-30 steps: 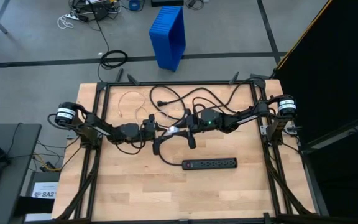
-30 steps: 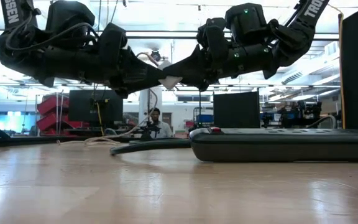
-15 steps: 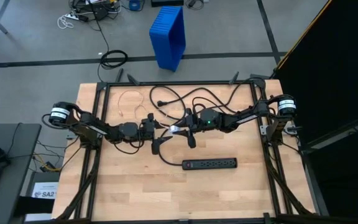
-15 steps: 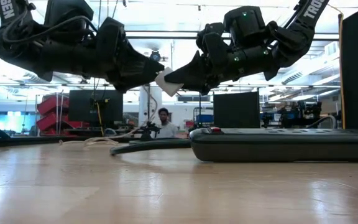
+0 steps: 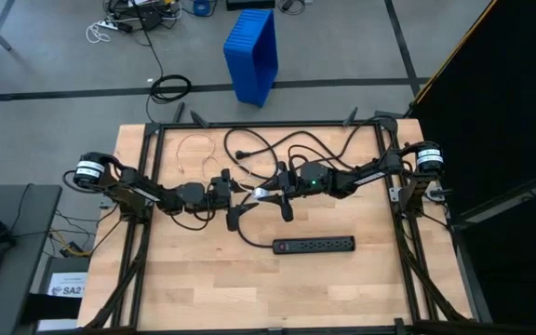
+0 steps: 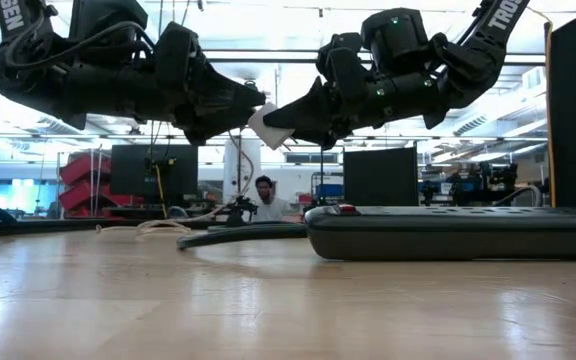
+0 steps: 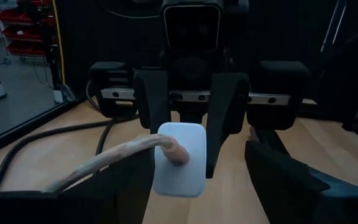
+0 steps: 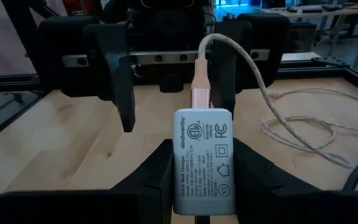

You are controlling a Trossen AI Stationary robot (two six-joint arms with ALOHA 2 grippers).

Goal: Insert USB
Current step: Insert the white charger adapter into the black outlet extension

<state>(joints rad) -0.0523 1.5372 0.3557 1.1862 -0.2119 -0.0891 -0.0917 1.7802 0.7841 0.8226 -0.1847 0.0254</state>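
Since a second ago the left gripper point(image 5: 234, 197) has let go and drawn slightly back from the plug; the right gripper point(image 5: 266, 194) has barely shifted.

High view: both arms meet above the middle of the wooden table point(image 5: 203, 288); between the two grippers sits a small white charger block point(image 5: 261, 194), with the black power strip point(image 5: 314, 245) lying apart on the boards nearer the camera side; the thin pale USB cable point(image 5: 192, 149) loops loosely toward the far left corner.

Low view: the charger block point(image 6: 267, 128) hangs in the air well above the table, pinched at the tip of the right gripper point(image 6: 286, 125); the left gripper point(image 6: 236, 108) sits just beside it, its dark fingers point(image 6: 218, 112) spread; a person is visible in the room behind.

Left wrist view: the left fingers point(image 7: 278, 180) stand wide and empty; beyond them the charger block point(image 7: 180, 159) carries the cable's pinkish plug point(image 7: 174, 152) seated in its face.

Right wrist view: the right gripper point(image 8: 204, 180) clamps the charger block point(image 8: 204, 158) by its flat sides; the plug point(image 8: 201, 89) stands in its far end, already inserted by the look of it.

Handling, as a guess: the cable is light and limp, so it offers no push; the rigid plug shell is the place to grip; the block's smooth plastic may slip.
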